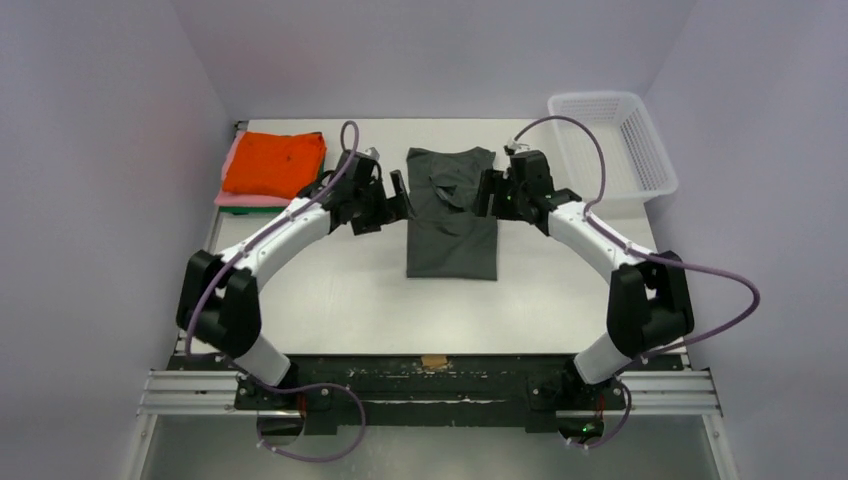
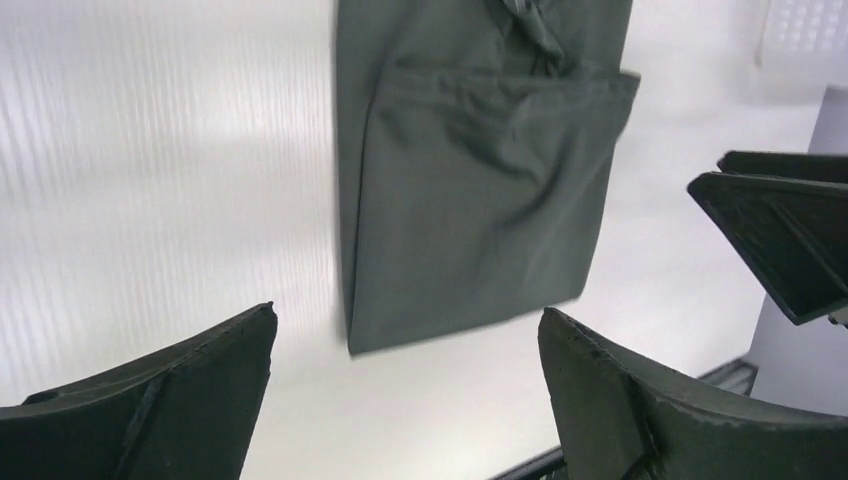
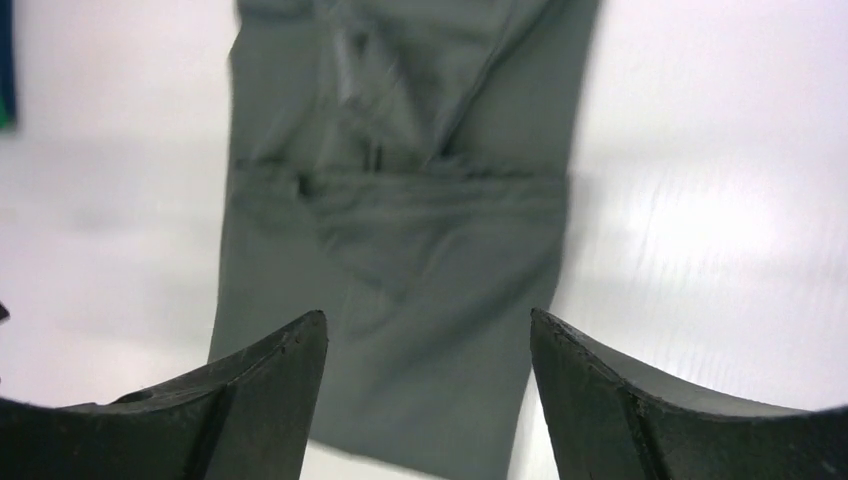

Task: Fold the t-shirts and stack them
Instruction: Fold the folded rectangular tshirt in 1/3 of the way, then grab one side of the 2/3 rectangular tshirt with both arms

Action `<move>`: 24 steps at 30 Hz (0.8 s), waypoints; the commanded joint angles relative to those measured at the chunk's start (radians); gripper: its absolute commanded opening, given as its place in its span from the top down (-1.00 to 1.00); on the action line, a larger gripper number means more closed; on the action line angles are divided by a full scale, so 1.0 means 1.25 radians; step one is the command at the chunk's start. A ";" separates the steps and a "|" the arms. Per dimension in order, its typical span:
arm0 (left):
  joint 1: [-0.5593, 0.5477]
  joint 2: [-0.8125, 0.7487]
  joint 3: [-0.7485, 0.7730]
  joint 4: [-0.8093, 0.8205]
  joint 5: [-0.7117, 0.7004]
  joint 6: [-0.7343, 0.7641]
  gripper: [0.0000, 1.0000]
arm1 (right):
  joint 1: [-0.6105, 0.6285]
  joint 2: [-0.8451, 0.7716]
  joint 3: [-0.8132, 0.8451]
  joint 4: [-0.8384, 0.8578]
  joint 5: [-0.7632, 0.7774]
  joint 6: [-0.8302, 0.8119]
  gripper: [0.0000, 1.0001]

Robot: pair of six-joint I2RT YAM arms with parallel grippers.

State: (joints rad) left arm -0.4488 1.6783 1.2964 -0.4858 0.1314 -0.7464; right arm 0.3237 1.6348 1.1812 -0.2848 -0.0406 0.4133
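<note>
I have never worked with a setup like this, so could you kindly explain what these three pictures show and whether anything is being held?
The machine is two white-and-black robot arms bolted at the near edge of a white table.

The wide picture comes from a fixed camera above and behind them. The other two come from cameras on each wrist, looking past that arm's own fingers.

On the table lie a partly folded dark grey cloth t-shirt, a stack of folded shirts with an orange one on top, and a white plastic mesh basket.

Nothing is held: the left claw and right claw stand open beside the grey shirt.
</note>
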 commanded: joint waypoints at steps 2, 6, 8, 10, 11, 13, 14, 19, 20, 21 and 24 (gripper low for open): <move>-0.037 -0.195 -0.209 0.051 -0.011 0.003 -1.00 | 0.135 -0.092 -0.103 0.044 -0.054 -0.079 -0.46; -0.074 -0.233 -0.304 0.098 -0.003 -0.025 -1.00 | 0.162 -0.086 -0.122 0.022 0.033 0.019 -0.45; -0.094 -0.204 -0.314 0.100 -0.005 -0.034 -1.00 | 0.162 -0.111 -0.154 -0.001 0.091 0.080 -0.45; -0.107 -0.166 -0.315 0.110 0.006 -0.045 -1.00 | 0.162 -0.148 -0.211 -0.006 0.099 0.145 -0.44; -0.111 -0.146 -0.316 0.123 0.012 -0.050 -1.00 | 0.162 -0.167 -0.238 -0.004 0.105 0.163 -0.45; -0.115 -0.109 -0.308 0.150 0.017 -0.059 -0.98 | 0.161 -0.197 -0.292 0.005 0.113 0.200 -0.45; -0.115 -0.086 -0.294 0.144 0.022 -0.058 -0.93 | 0.161 -0.207 -0.319 0.011 0.111 0.212 -0.44; -0.127 -0.009 -0.257 0.125 -0.009 -0.055 -0.49 | 0.151 -0.213 -0.380 0.016 0.100 0.230 -0.29; -0.127 0.005 -0.250 0.123 -0.008 -0.054 -0.36 | 0.150 -0.210 -0.385 0.023 0.100 0.230 -0.25; -0.128 0.016 -0.245 0.123 -0.007 -0.054 -0.25 | 0.149 -0.209 -0.389 0.034 0.100 0.230 -0.21; -0.137 0.048 -0.235 0.135 0.008 -0.055 0.07 | 0.145 -0.190 -0.395 0.062 0.085 0.231 -0.12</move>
State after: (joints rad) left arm -0.6025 1.6917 0.9718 -0.3492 0.1349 -0.8131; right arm 0.5137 1.3884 0.6937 -0.2813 0.0612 0.6716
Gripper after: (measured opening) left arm 0.551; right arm 0.589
